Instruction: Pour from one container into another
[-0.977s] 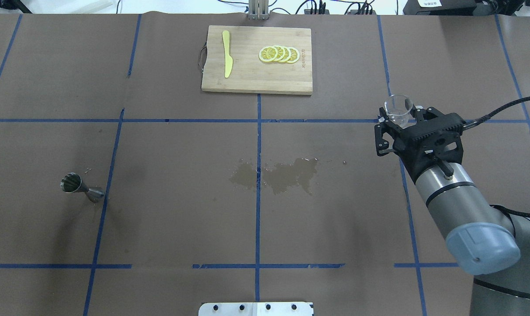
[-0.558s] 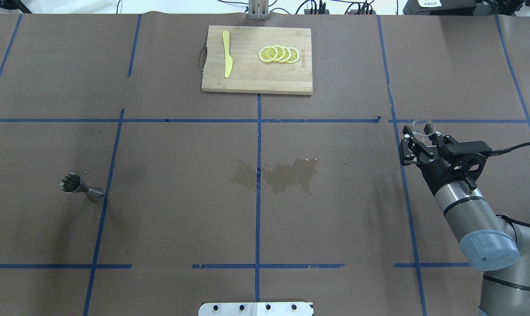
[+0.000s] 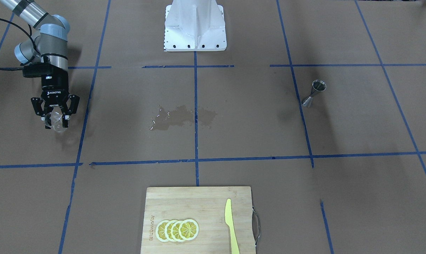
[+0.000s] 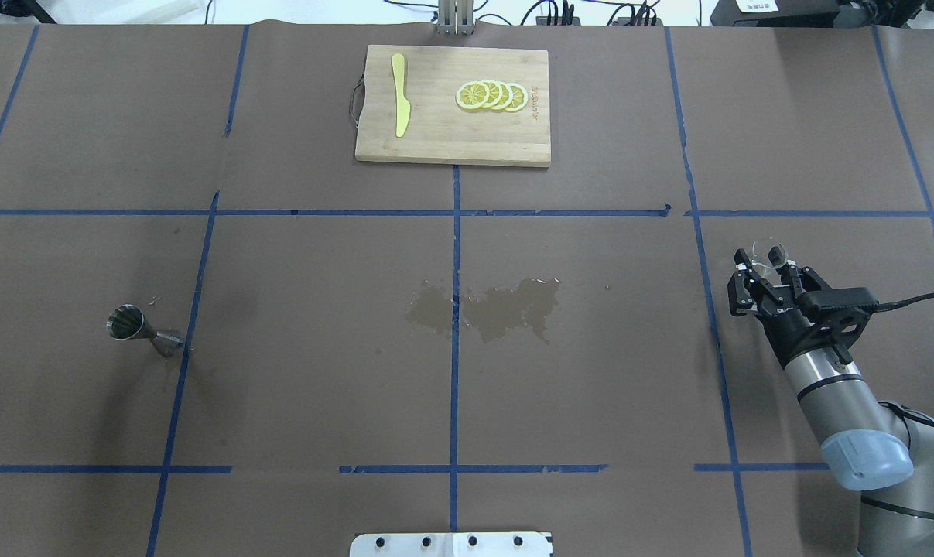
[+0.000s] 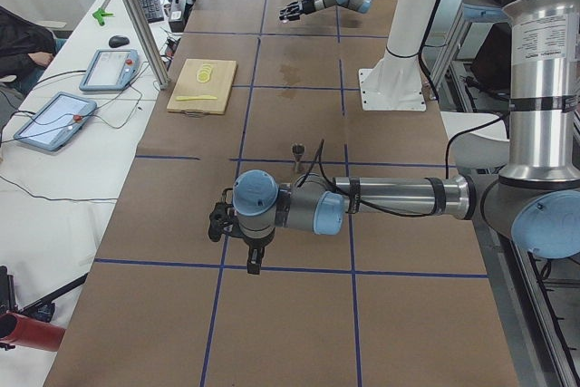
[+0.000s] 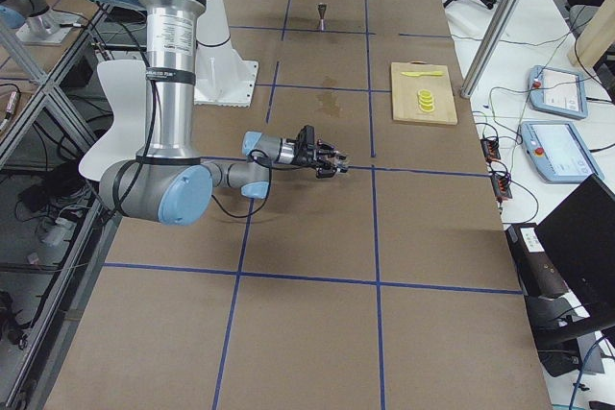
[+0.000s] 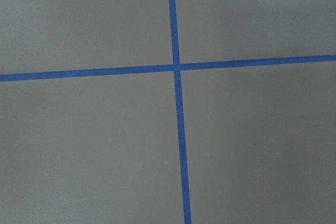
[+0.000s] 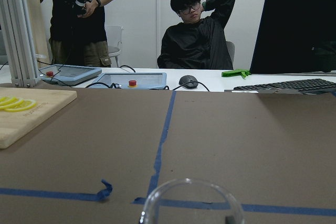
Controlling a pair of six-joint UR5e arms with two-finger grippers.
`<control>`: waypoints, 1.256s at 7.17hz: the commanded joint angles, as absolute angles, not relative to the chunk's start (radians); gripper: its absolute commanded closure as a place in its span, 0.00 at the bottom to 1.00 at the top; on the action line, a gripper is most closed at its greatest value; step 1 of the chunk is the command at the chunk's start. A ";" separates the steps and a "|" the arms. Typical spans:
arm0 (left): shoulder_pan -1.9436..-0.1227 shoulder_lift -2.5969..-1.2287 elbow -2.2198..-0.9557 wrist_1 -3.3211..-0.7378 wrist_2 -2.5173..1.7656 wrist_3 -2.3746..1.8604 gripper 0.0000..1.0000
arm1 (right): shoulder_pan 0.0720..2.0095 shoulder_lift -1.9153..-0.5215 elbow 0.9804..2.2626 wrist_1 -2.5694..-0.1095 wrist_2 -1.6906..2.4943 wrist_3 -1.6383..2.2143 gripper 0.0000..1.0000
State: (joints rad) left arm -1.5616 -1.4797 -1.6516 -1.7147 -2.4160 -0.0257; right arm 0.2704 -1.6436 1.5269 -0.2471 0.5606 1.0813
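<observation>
Overhead exterior: right tool [image 4: 768,268] is closed around the glass beaker [image 4: 772,250] at the desk's 3 o'clock. The steel jigger [image 4: 138,329] stands at 9 o'clock, well apart. Pouring is judged not begun; carry and tilt are left. Left tool [image 5: 218,222]: cannot tell.

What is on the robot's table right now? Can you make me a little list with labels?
Holding: right gripper shut on the small clear glass beaker
Pour target: shiny steel hourglass-shaped jigger, upright, far off on the robot's left side, nothing touching it
Spill: dark wet patch in the middle
Far edge: wooden cutting board carrying overlapping lemon slices and a yellow knife
</observation>
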 commanded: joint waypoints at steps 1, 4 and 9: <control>-1.562 -1.482 -1.651 -1.715 -2.416 -0.026 0.00 | 0.200 -1.632 1.522 -0.242 0.496 1.081 1.00; -1.562 -1.485 -1.649 -1.715 -2.416 -0.026 0.00 | 0.143 -1.631 1.510 -0.244 0.453 1.081 1.00; -1.560 -1.494 -1.641 -1.715 -2.416 -0.025 0.00 | 0.126 -1.625 1.462 -0.242 0.434 1.112 0.87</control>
State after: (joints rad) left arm -1.5606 -1.4897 -1.6461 -1.7150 -2.4160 -0.0252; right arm 0.1282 -1.6283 1.4737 -0.2426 0.4351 1.1018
